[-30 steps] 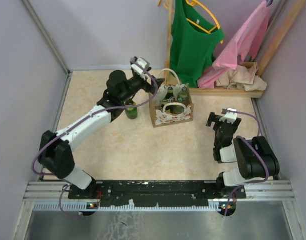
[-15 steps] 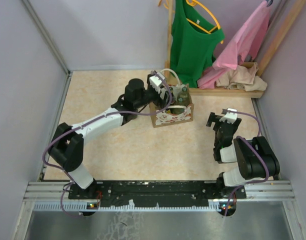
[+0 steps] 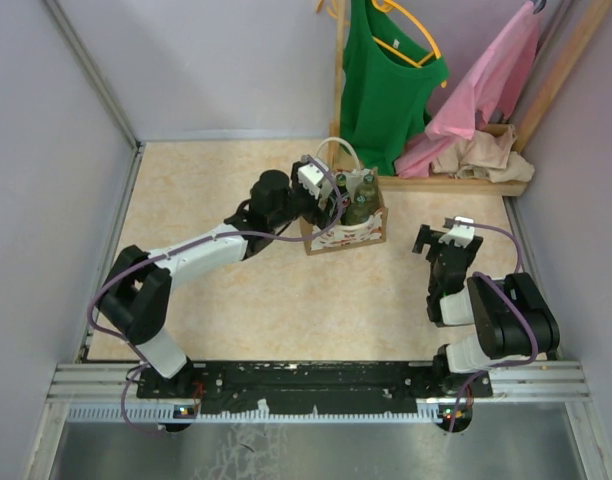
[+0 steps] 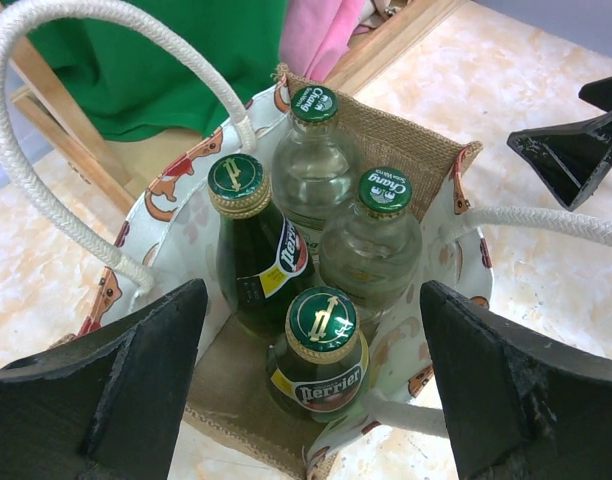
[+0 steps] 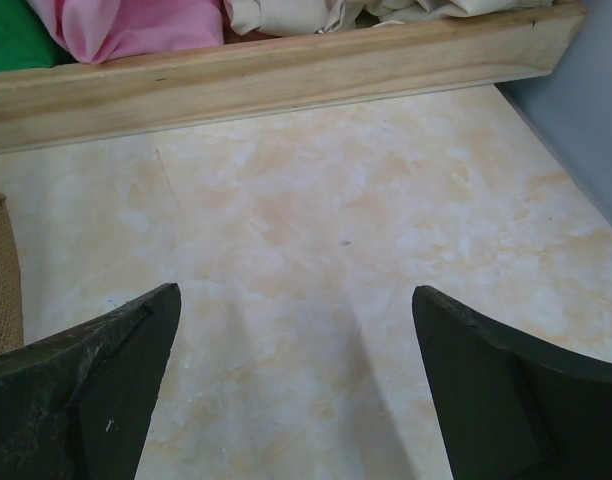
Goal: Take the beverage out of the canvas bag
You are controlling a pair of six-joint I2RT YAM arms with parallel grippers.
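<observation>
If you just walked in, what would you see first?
Four bottles with green caps, packed upright in the little bag near the middle of the table, with the left gripper open right above them. Next, the bright green top and the pink cloth hanging at the back right.

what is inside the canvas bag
Four upright capped bottles in the canvas bag: two green Perrier bottles, two clear Chang bottles. Their bases are hidden by neighbours and walls.
</observation>
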